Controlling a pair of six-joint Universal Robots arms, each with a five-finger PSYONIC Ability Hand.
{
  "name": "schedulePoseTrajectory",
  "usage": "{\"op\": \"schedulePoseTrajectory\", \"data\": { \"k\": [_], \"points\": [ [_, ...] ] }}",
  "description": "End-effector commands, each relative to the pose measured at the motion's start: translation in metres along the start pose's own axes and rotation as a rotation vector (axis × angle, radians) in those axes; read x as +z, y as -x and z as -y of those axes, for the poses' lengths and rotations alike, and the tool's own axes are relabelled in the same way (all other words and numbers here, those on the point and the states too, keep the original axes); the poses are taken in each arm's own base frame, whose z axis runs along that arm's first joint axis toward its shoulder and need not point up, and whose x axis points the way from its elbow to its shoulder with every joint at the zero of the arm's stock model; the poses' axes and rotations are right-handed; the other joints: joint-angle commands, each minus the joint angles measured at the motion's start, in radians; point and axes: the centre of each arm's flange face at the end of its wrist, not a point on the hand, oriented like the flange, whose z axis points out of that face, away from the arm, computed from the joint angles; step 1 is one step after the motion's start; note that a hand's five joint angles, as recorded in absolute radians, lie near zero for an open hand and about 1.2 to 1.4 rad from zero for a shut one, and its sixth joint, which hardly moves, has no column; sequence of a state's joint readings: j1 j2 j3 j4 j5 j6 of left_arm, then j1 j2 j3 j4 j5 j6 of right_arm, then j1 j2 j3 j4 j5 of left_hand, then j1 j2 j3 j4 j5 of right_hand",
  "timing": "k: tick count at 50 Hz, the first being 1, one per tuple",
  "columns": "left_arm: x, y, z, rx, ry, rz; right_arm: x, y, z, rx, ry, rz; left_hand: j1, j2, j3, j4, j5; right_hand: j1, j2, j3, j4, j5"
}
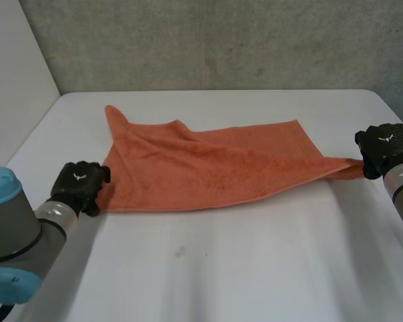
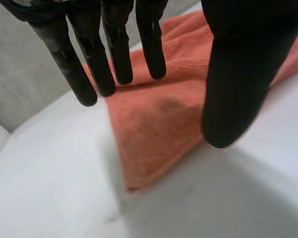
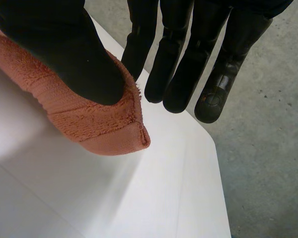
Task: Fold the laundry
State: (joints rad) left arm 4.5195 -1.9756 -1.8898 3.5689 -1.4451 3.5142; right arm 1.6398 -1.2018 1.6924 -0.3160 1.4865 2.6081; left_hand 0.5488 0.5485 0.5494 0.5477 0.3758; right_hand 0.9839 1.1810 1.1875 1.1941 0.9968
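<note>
Towel: an orange terry towel (image 1: 215, 168) lies spread on the white surface (image 1: 242, 268) between the two robot hands. Its long axis runs from one hand to the other.
Key relation: each robot hand is at one end of the towel's near long edge. The rest of the cloth lies beyond both, toward the far side of the surface.
Left robot hand (image 1: 80, 186): at its near corner. The fingers (image 2: 114, 49) are straight and spread with the thumb apart from them, and the corner lies flat beneath, unpinched.
Right robot hand (image 1: 384, 149): its thumb (image 3: 64, 44) presses the opposite corner, seemingly pinching it against the nearest finger. The cloth is drawn into a taut point toward this hand.
Readiness: I judge the right side gripped, while the left must close on its corner before lifting.
Material: thick looped pile, soft and limp, with a flatter hemmed band at the pinched corner.
Shape: roughly rectangular but skewed. The far corner beyond the left robot hand is peaked, and a raised crease crosses the middle.
Surface texture: smooth and matte, so the cloth probably slides easily.
</note>
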Motion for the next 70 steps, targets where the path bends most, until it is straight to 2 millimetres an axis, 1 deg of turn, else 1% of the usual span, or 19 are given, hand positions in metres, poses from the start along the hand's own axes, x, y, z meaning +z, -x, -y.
{"op": "schedulePoseTrajectory", "data": {
  "k": [1,9,13,18,22,38,47,51,53,64,66,67,69,70],
  "points": [
    [-0.011,-0.007,0.000,-0.031,0.058,-0.082,0.000,0.001,-0.001,0.000,0.003,0.004,-0.036,-0.036,-0.036,-0.035,-0.037,0.412,0.215,0.209,0.202,0.225],
    [0.000,-0.001,-0.010,-0.049,0.086,-0.076,0.000,0.004,-0.004,-0.001,0.012,0.011,-0.001,0.000,-0.001,0.000,-0.002,0.412,0.215,0.209,0.202,0.225],
    [0.002,0.001,-0.010,-0.063,0.083,-0.071,0.000,0.004,-0.005,-0.001,0.015,0.014,0.005,0.006,0.005,0.006,0.004,0.412,0.215,0.209,0.202,0.225],
    [0.008,0.000,-0.008,-0.117,0.072,-0.080,0.001,0.006,-0.007,-0.002,0.020,0.017,0.096,0.096,0.095,0.097,0.094,0.412,0.215,0.209,0.202,0.225],
    [0.013,-0.002,-0.008,-0.128,0.064,-0.091,0.001,0.007,-0.009,-0.001,0.025,0.022,0.131,0.132,0.131,0.132,0.130,0.412,0.215,0.209,0.202,0.225],
    [0.036,0.001,-0.009,-0.116,0.027,-0.081,0.002,0.010,-0.013,-0.003,0.036,0.030,0.217,0.217,0.216,0.218,0.215,0.412,0.215,0.209,0.202,0.225],
    [0.049,0.005,-0.006,-0.105,0.003,-0.072,0.002,0.009,-0.013,-0.004,0.035,0.028,0.354,0.355,0.354,0.355,0.353,0.412,0.215,0.209,0.202,0.225],
    [0.053,0.006,-0.004,-0.101,-0.006,-0.065,0.002,0.009,-0.013,-0.004,0.035,0.028,0.375,0.375,0.375,0.376,0.374,0.412,0.215,0.209,0.202,0.225],
    [0.056,0.007,-0.004,-0.098,-0.016,-0.058,0.002,0.009,-0.013,-0.002,0.035,0.028,0.434,0.434,0.433,0.435,0.432,0.412,0.215,0.209,0.202,0.225],
    [0.060,0.010,-0.004,-0.091,-0.043,-0.037,0.003,0.009,-0.013,-0.002,0.035,0.028,0.581,0.581,0.580,0.582,0.579,0.412,0.215,0.209,0.202,0.225],
    [0.059,0.009,-0.006,-0.093,-0.037,-0.038,0.003,0.009,-0.013,-0.002,0.035,0.028,0.718,0.718,0.717,0.719,0.716,0.412,0.215,0.209,0.202,0.225],
    [0.059,0.009,-0.006,-0.093,-0.037,-0.038,0.003,0.009,-0.013,-0.002,0.035,0.028,0.719,0.719,0.718,0.720,0.717,0.412,0.215,0.209,0.202,0.225],
    [0.057,0.009,-0.006,-0.094,-0.033,-0.039,0.003,0.009,-0.013,-0.002,0.035,0.028,0.847,0.847,0.846,0.848,0.845,0.412,0.215,0.209,0.202,0.225],
    [0.057,0.009,-0.006,-0.094,-0.033,-0.039,0.003,0.009,-0.013,-0.002,0.035,0.028,0.847,0.848,0.847,0.849,0.846,0.412,0.215,0.209,0.202,0.225]
  ]
}}
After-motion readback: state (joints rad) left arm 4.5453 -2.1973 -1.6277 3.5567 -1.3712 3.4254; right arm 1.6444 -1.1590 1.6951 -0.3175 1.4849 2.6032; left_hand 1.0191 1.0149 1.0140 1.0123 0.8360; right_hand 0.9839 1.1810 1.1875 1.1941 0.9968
